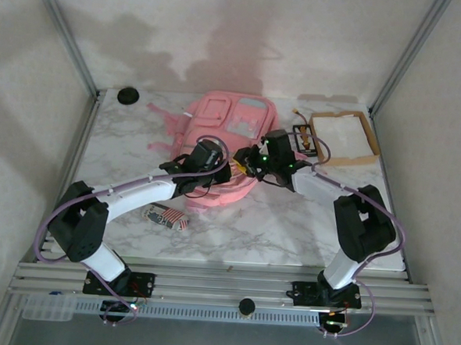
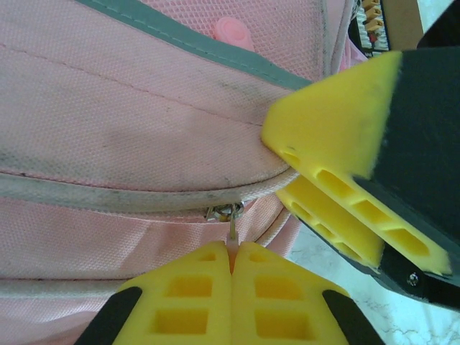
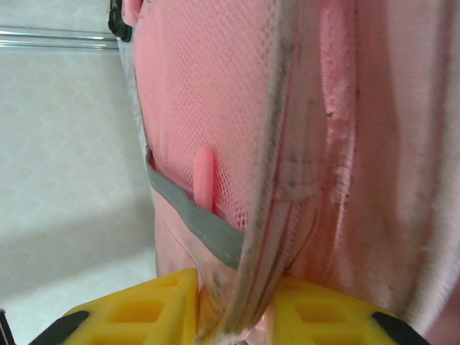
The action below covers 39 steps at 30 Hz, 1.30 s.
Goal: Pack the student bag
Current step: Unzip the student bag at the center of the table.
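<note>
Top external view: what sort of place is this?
Likely a robotics lab cell: a marble-patterned table boxed in by aluminium framing and plain white panels, with a left arm and right arm bolted at its near edge.

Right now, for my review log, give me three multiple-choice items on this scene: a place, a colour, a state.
1. Where is the cardboard box? A) left of the student bag B) right of it C) on top of it
2. What colour are the gripper fingers? A) yellow B) blue C) white
3. What does the left gripper hold? A) nothing B) a strap C) the zip pull
Answers: 1 B, the top view shows it at the bag's right; 2 A, yellow in both wrist views; 3 C, its shut fingers pinch the pull.
</note>
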Motion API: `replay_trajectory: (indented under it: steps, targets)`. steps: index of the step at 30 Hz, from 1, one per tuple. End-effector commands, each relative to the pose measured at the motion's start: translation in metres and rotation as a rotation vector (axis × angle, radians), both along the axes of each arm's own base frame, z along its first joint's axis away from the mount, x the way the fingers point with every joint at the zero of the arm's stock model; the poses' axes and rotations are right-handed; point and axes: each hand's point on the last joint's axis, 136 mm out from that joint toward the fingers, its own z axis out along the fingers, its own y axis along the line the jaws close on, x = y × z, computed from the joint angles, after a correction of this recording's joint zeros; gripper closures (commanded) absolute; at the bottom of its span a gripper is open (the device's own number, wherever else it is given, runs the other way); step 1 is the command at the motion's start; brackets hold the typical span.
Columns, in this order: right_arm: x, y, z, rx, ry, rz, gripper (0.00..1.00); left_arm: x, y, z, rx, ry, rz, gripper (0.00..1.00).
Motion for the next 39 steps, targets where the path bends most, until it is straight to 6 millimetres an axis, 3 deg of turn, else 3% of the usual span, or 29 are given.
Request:
replay_trajectory:
  steps: [1,6,13,17,20,22,24,25,26,27,28,30,32,34,39]
  targets:
    - [0.019,-0.001,0.010,-0.013,-0.045,-0.022,0.76,0.004,0.002,0.011,0.014,-0.049,0.007,1.00]
    - [0.029,-0.017,0.007,-0.056,-0.065,-0.045,1.00,0.006,0.017,0.007,0.103,-0.049,0.039,1.00]
    - [0.029,-0.040,0.007,-0.057,-0.058,-0.030,1.00,0.015,0.086,-0.017,0.305,0.012,0.217,1.00]
    - [0.035,-0.056,0.013,-0.078,-0.074,-0.030,1.00,0.027,0.132,-0.026,0.323,0.028,0.335,1.00]
    - [0.046,-0.080,0.011,-0.104,-0.079,-0.049,1.00,0.042,0.165,-0.029,0.304,0.034,0.411,1.00]
    - [0.051,-0.083,0.009,-0.122,-0.094,-0.035,1.00,0.053,0.171,-0.028,0.269,0.025,0.414,1.00]
    - [0.048,-0.070,0.011,-0.153,-0.126,0.022,1.00,0.060,0.155,-0.023,0.208,0.008,0.348,1.00]
    - [0.046,-0.065,0.011,-0.176,-0.138,0.046,0.98,0.059,0.147,-0.021,0.186,0.000,0.322,1.00]
    - [0.044,-0.064,0.012,-0.198,-0.147,0.068,0.87,0.055,0.137,-0.020,0.159,-0.005,0.288,0.97]
    - [0.040,-0.063,0.013,-0.208,-0.162,0.093,0.73,0.049,0.129,-0.022,0.120,0.009,0.251,0.79]
    - [0.037,-0.067,0.014,-0.237,-0.171,0.104,0.65,0.042,0.125,-0.024,0.092,0.039,0.232,0.68]
    - [0.024,-0.075,0.016,-0.376,-0.212,0.142,0.52,0.025,0.129,-0.021,0.083,0.067,0.233,0.63]
    - [0.000,-0.062,0.016,-0.447,-0.254,0.237,0.42,0.010,0.142,-0.009,0.073,0.049,0.281,0.60]
    - [-0.030,-0.034,0.009,-0.490,-0.313,0.387,0.33,-0.005,0.164,0.001,0.071,0.043,0.364,0.56]
    - [-0.112,0.059,-0.010,-0.527,-0.486,0.789,0.21,-0.030,0.223,0.021,0.024,0.033,0.535,0.54]
